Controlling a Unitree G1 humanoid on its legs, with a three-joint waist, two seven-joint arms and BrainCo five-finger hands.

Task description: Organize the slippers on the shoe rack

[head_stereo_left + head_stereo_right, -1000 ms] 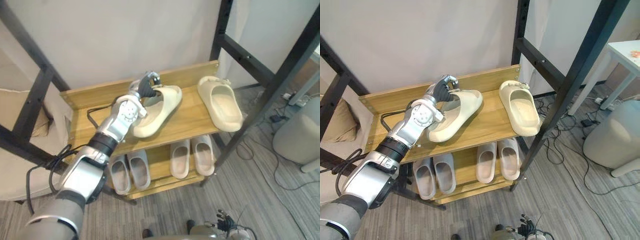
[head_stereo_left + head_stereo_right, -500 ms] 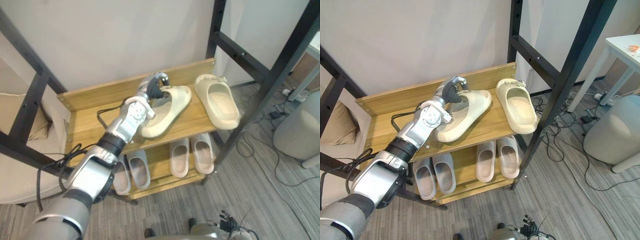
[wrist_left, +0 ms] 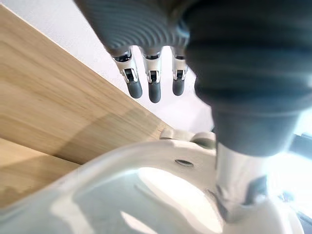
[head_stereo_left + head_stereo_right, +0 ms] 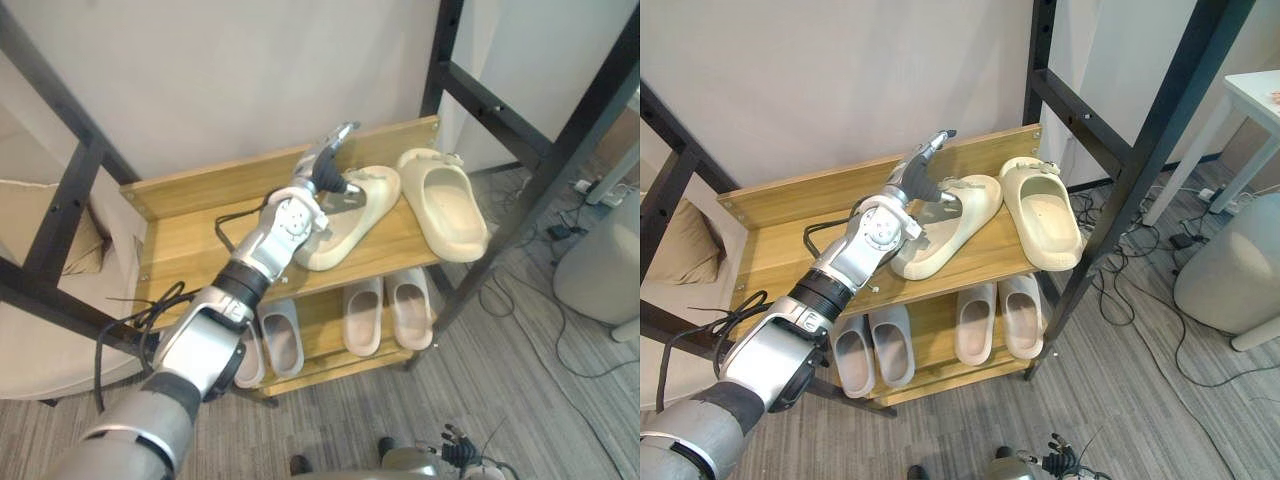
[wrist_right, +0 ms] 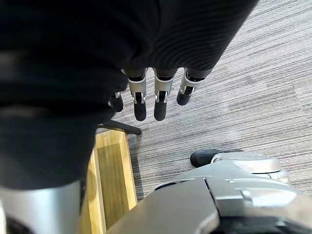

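Observation:
On the wooden shoe rack's top shelf [image 4: 190,245] lie two cream slippers. One cream slipper [image 4: 345,228] lies at an angle, its toe close to the second cream slipper [image 4: 445,205], which lies straight at the shelf's right end. My left hand [image 4: 322,172] is over the angled slipper's strap, open, fingers [image 3: 153,85] straight and pointing up past the back board. Its thumb [image 3: 239,185] rests down against that slipper [image 3: 146,195]. My right hand [image 5: 156,100] hangs open over the carpet, low at the front [image 4: 455,450].
Two pairs of grey slippers [image 4: 390,310] stand on the lower shelf. Black metal frame posts [image 4: 560,150] cross beside the rack on both sides. A grey round container [image 4: 600,270] and floor cables lie to the right, and a beige cushion [image 4: 40,250] sits to the left.
My left hand's fingers uncurled from the angled slipper's strap and now stand straight. That slipper has slid right, closer to the second one. The camera shifted slightly.

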